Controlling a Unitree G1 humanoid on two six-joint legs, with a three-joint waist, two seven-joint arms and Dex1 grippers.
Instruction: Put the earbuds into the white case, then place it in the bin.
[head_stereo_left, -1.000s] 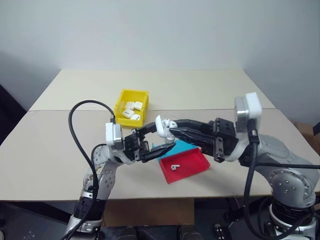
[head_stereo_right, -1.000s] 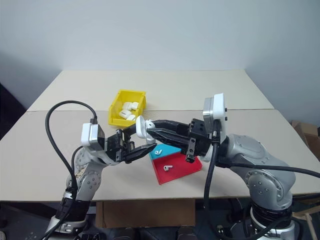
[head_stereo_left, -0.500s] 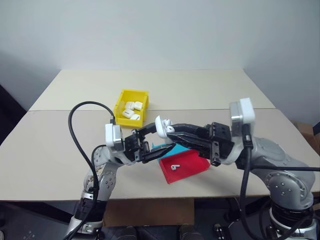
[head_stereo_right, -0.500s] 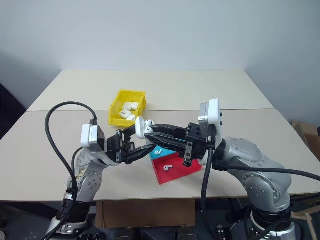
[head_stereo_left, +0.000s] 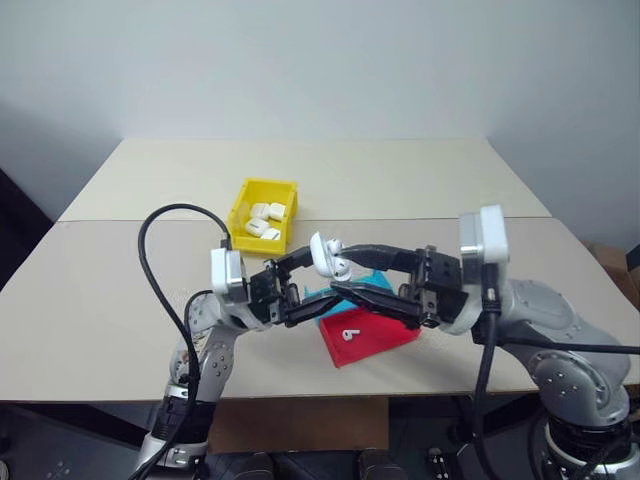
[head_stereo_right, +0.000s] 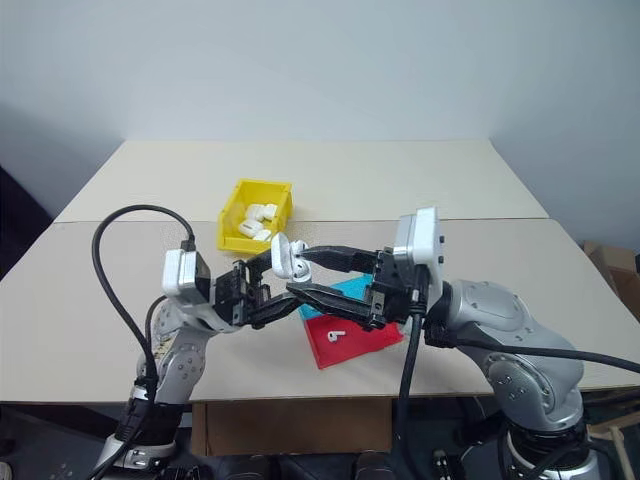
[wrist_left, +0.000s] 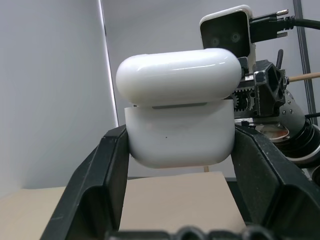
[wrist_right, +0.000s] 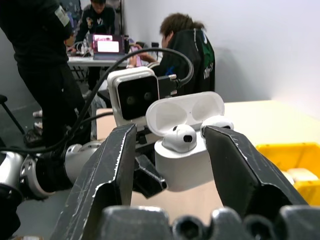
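Observation:
My left gripper (head_stereo_left: 322, 274) is shut on the white case (wrist_left: 180, 145), held above the table's front middle with its lid (wrist_right: 185, 111) flipped open. Two earbuds (wrist_right: 179, 137) sit in the case's wells. My right gripper (head_stereo_left: 338, 272) faces the case from the right and is open, one finger above the case and one below, with nothing between them but the case. Another earbud (head_stereo_left: 348, 335) lies in the red tray (head_stereo_left: 385, 332). The yellow bin (head_stereo_left: 247, 196) stands behind the grippers to the left.
Several white cases lie inside the bin. A teal tray (head_stereo_right: 350, 288) shows partly behind the red tray, under my right gripper. In the right wrist view, a standing person (wrist_right: 40, 45) and a seated person (wrist_right: 185, 42) are in the room behind.
My right gripper has opened and its fingers now spread above and below the case; the earbud it held at the case now rests in a well. The left gripper has kept still.

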